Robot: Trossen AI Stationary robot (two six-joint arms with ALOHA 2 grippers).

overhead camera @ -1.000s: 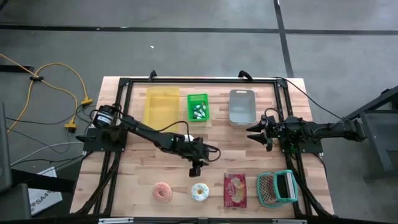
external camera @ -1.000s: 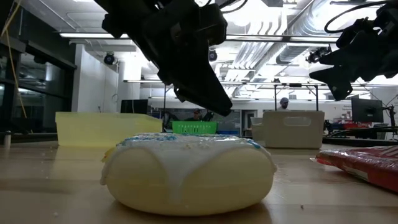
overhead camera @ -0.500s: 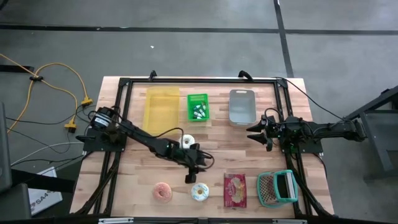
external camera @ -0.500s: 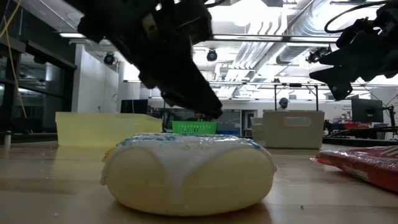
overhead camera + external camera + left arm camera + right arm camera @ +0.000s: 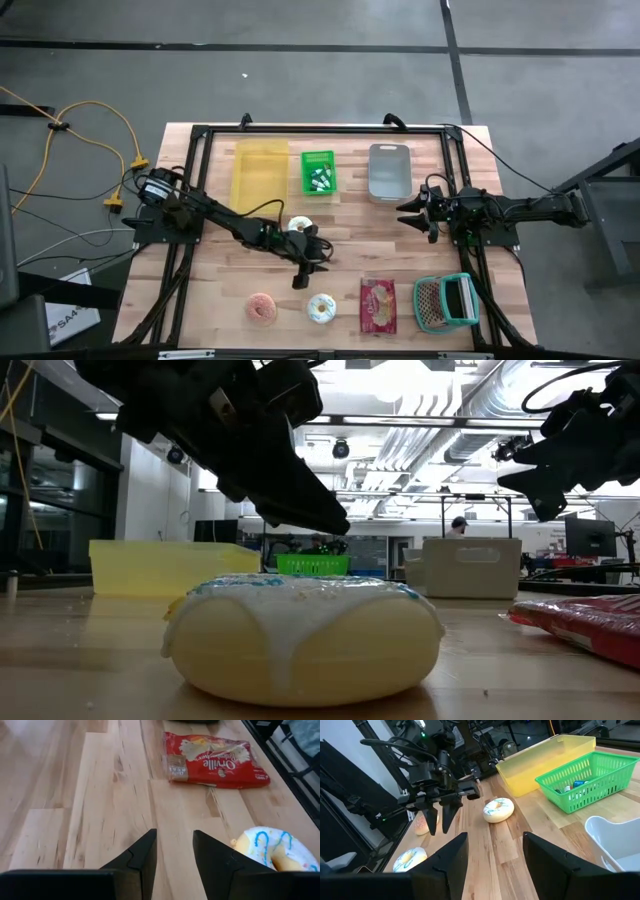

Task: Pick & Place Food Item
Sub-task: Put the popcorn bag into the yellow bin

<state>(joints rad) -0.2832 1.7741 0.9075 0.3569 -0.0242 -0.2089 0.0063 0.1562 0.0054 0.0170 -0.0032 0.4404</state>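
Note:
Three donuts lie flat on the wooden table: a white one with blue icing (image 5: 321, 308) (image 5: 272, 851) (image 5: 300, 635) and a pink one (image 5: 262, 307) near the front edge, and another white one (image 5: 300, 228) (image 5: 498, 809) mid-table. A red snack bag (image 5: 378, 305) (image 5: 215, 752) lies flat to the right of the blue-iced donut. My left gripper (image 5: 299, 282) (image 5: 173, 842) (image 5: 441, 822) hangs open above bare wood, slanting down, just beyond and left of that donut, with nothing between its fingers. My right gripper (image 5: 405, 212) (image 5: 492, 850) waits open at the table's right side.
A yellow bin (image 5: 260, 170), a green basket (image 5: 318, 172) holding small items and a grey bin (image 5: 389, 170) stand along the far edge. A teal wire basket (image 5: 445, 300) sits at the near right. A black frame (image 5: 195, 140) borders the table.
My left gripper has moved a little toward the table's left and near edges. Its fingers have stayed apart. This has uncovered the mid-table white donut in the high view.

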